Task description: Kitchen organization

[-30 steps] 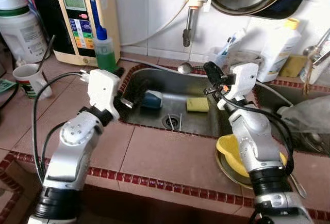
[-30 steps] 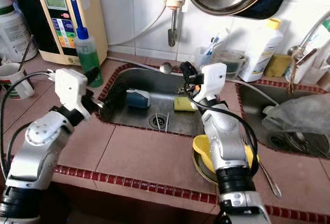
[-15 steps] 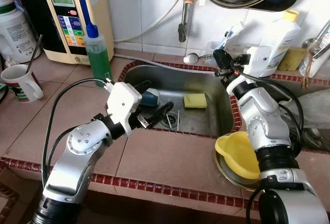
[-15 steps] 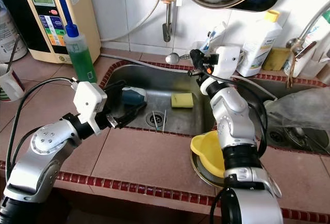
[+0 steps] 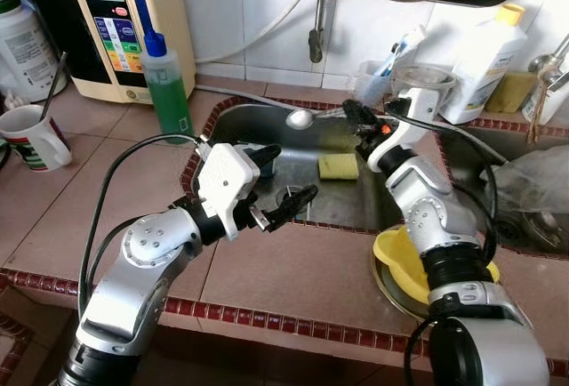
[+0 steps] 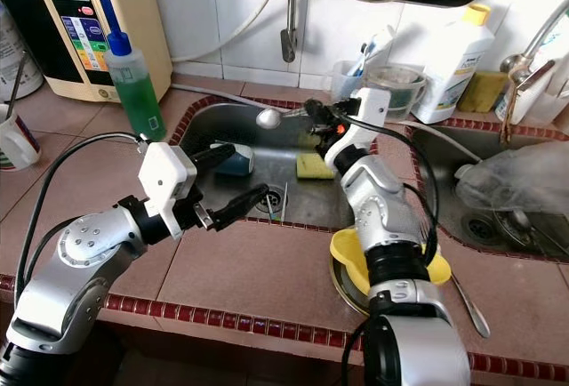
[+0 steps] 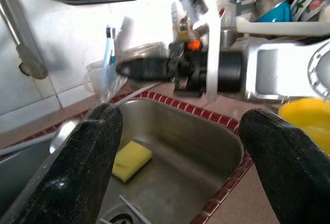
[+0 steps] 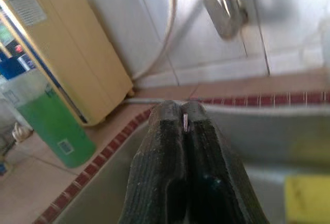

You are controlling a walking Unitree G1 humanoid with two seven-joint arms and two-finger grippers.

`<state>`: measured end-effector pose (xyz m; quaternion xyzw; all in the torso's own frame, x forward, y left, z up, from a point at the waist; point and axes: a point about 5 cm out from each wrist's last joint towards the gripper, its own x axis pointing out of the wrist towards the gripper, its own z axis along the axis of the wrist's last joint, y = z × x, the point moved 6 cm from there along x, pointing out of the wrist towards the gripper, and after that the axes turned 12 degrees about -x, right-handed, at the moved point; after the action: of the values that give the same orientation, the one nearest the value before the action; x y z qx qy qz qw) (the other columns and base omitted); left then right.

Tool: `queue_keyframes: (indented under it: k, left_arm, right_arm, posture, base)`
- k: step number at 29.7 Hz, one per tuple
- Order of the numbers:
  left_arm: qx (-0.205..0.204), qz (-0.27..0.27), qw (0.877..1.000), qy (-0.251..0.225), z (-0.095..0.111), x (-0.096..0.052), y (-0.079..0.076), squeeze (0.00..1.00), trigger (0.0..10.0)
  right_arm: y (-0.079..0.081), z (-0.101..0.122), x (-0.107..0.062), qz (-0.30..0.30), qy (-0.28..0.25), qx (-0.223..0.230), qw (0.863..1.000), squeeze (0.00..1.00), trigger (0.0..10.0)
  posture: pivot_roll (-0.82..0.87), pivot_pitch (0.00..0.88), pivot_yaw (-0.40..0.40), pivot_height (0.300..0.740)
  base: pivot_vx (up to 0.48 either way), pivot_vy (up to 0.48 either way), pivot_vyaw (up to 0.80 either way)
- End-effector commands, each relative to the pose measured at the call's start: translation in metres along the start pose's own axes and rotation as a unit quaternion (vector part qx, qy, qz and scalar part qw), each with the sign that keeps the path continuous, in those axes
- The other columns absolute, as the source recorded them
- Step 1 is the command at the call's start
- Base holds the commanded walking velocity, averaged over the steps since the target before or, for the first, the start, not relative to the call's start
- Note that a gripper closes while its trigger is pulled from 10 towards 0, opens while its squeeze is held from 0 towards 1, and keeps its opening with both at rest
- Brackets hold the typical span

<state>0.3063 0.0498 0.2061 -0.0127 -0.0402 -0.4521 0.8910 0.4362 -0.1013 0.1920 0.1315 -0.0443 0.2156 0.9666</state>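
Observation:
My right gripper (image 5: 349, 109) hangs over the back of the steel sink (image 5: 360, 204), shut on the thin handle of a metal spoon (image 5: 300, 118). The spoon's bowl points toward the sink's back left corner. Pressed between the closed fingers (image 8: 170, 146) is a sliver of that handle. My left gripper (image 5: 283, 174) hovers open over the sink's front left rim, its fingers (image 7: 85, 167) spread wide with nothing between them. A yellow sponge (image 5: 338, 165) lies on the sink floor. A blue object (image 6: 234, 162) sits there too, partly hidden behind my left gripper.
A green soap bottle (image 5: 167, 84), a beige appliance (image 5: 111, 21) and a mug (image 5: 27, 137) stand at the back left. A yellow bowl on a plate (image 5: 400, 257) sits right of the sink. A cup of toothbrushes (image 5: 373, 79), a white bottle (image 5: 480, 66) and a faucet (image 5: 317, 30) line the wall.
My left gripper has moved away from the blue object, to the front rim. My right gripper has kept hold of the spoon and dipped left over the basin.

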Motion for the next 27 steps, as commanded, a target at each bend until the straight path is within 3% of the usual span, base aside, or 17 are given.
queue_keyframes:
  k: [1, 13, 23, 24, 25, 26, 27]
  left_arm:
    - [0.009, -0.015, 1.000, -0.007, 0.009, 0.003, -0.005, 0.00, 10.0]
    - [0.009, -0.018, 1.000, -0.009, 0.009, 0.005, -0.007, 0.00, 10.0]
    - [0.009, -0.024, 1.000, -0.011, 0.009, 0.006, -0.009, 0.00, 10.0]
    - [0.009, -0.024, 1.000, -0.010, 0.009, 0.006, -0.009, 0.00, 10.0]
    - [0.009, -0.025, 1.000, -0.010, 0.008, 0.005, -0.009, 0.00, 10.0]
    - [0.009, -0.025, 1.000, -0.009, 0.008, 0.005, -0.009, 0.00, 10.0]
    - [0.009, -0.025, 1.000, -0.009, 0.008, 0.005, -0.009, 0.00, 10.0]
  right_arm:
    - [-0.001, 0.003, 0.002, -0.005, -0.001, 0.022, 1.000, 0.00, 10.0]
    - [-0.006, -0.013, -0.001, -0.037, 0.023, 0.110, 0.993, 0.00, 10.0]
    - [0.003, -0.015, -0.001, -0.024, 0.024, 0.133, 0.991, 0.03, 10.0]
    - [0.004, -0.015, -0.001, -0.024, 0.024, 0.134, 0.990, 0.28, 10.0]
    - [0.004, -0.016, -0.001, -0.024, 0.024, 0.136, 0.990, 0.39, 10.0]
    - [0.004, -0.016, -0.001, -0.024, 0.024, 0.136, 0.990, 0.96, 10.0]
    - [0.004, -0.016, -0.001, -0.024, 0.024, 0.136, 0.990, 0.96, 10.0]
  posture:
    - [-0.06, 0.100, -0.008, 0.740]
    - [-0.06, 0.078, -0.018, 0.740]
    - [-0.06, 0.062, -0.023, 0.740]
    - [-0.06, 0.062, -0.023, 0.740]
    - [-0.06, 0.061, -0.023, 0.740]
    - [-0.06, 0.061, -0.023, 0.740]
    - [-0.06, 0.061, -0.023, 0.740]
  base:
    - [0.000, 0.000, 0.00]
    - [0.000, 0.000, 0.00]
    - [0.000, 0.000, 0.00]
    - [0.000, 0.000, 0.00]
    - [0.000, 0.000, 0.00]
    - [0.000, 0.000, 0.00]
    - [0.000, 0.000, 0.00]
